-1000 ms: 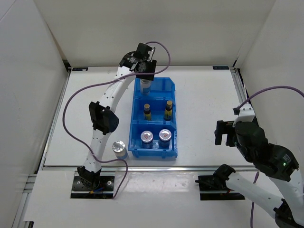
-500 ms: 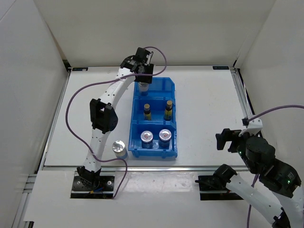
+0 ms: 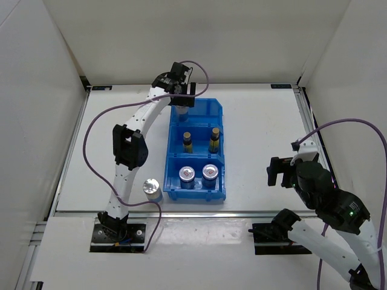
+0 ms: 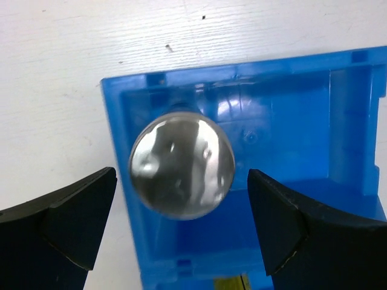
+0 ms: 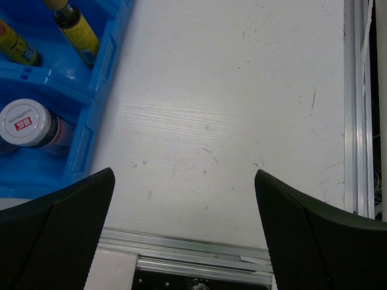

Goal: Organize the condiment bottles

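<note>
My left hand [image 4: 181, 181] hung open astride a silver-capped shaker [image 4: 181, 162] standing in the far compartment of the blue bin [image 4: 338, 121]; my right hand [image 5: 184, 181] hovered open over the desk [image 3: 260, 133]. I judged this placement done: next, lift clear and fetch the second shaker [image 3: 151, 187] beside the bin.

The red print on the jar [image 5: 25, 123] cannot be read.

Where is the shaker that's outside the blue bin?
Top view: the shaker stands on the table, near left, just beside the blue bin's front-left corner.
</note>
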`<action>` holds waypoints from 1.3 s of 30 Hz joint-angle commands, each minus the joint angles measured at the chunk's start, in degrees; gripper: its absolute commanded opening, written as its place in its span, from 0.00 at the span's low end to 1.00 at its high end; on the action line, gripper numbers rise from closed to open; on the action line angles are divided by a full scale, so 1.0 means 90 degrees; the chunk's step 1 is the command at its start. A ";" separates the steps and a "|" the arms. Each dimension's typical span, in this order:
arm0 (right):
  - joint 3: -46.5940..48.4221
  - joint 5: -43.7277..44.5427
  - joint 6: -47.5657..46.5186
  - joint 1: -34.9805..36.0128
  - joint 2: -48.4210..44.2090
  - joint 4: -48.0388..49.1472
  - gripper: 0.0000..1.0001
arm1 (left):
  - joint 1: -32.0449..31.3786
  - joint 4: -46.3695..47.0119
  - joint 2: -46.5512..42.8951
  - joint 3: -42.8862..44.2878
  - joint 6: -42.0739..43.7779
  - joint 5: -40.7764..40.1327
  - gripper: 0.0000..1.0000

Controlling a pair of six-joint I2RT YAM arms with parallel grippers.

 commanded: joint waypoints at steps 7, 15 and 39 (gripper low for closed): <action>-0.0054 -0.0058 -0.0180 0.0014 0.0109 0.0353 1.00 | -0.0114 0.0228 -0.4174 -0.2483 0.0008 -0.1421 1.00; -0.0054 -0.0185 -0.0297 0.0014 0.0109 0.0412 1.00 | -0.0115 0.1685 -0.8252 -0.7503 -0.0315 -0.0994 1.00; -0.0113 -0.0253 -0.0356 0.0014 0.0441 0.0412 1.00 | -0.1237 -0.0405 -0.9865 -1.0154 -0.3625 0.0825 1.00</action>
